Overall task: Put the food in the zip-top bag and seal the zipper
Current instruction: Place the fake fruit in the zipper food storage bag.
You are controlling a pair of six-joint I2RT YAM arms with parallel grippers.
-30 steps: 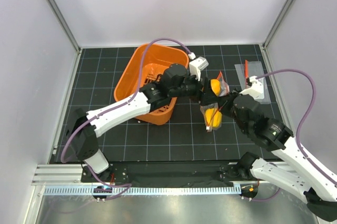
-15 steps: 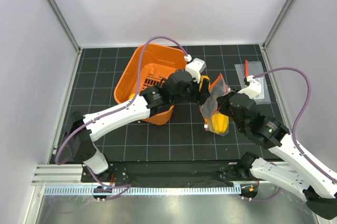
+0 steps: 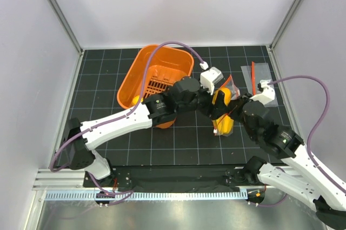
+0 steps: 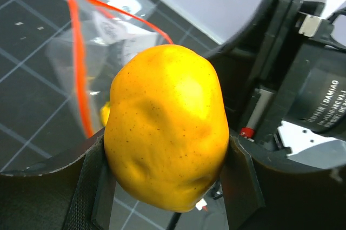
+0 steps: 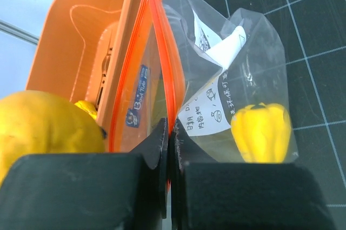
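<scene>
**Loading the Bag: Hazards at the Mouth**

The left fingers point(image 3: 218, 102) clasped a yellow food point(image 4: 165, 132) across its middle. It was raised off the counter point(image 3: 108, 67), just beside the open mouth of the bag point(image 5: 227, 78). The right fingers point(image 5: 166, 149) were clenched on the bag's upper edge at the zipper point(image 5: 166, 51) and held the bag upright. A pepper point(image 5: 262, 132) already lay at the bottom of the bag. The zipper was unsealed.

Likely faults and causes:

- **Snagged lip.** The two zipper strips ran close together near the right fingers, and the food looked nearly as wide as the gap. Pushing it in off-centre could have folded the lip shut.
- **Dropped food.** Releasing before the food had passed the lip would probably have sent it down the outside of the film to roll on the counter.
- **Lost bag.** The thin film was pinched at one spot only, so a sideways shove could have twisted it or pulled it free.
- **Arm contact.** Both wrists were crowded around the mouth, with little clearance between them.

Surroundings: an orange basket point(image 3: 130, 86) stood behind and to the left, under the left forearm. A labelled pouch point(image 3: 259, 73) lay flat at the far right, apart from the bag. Neither appeared to block the path. The obstacles were the bag's own lip and the right fingers beside it.
</scene>
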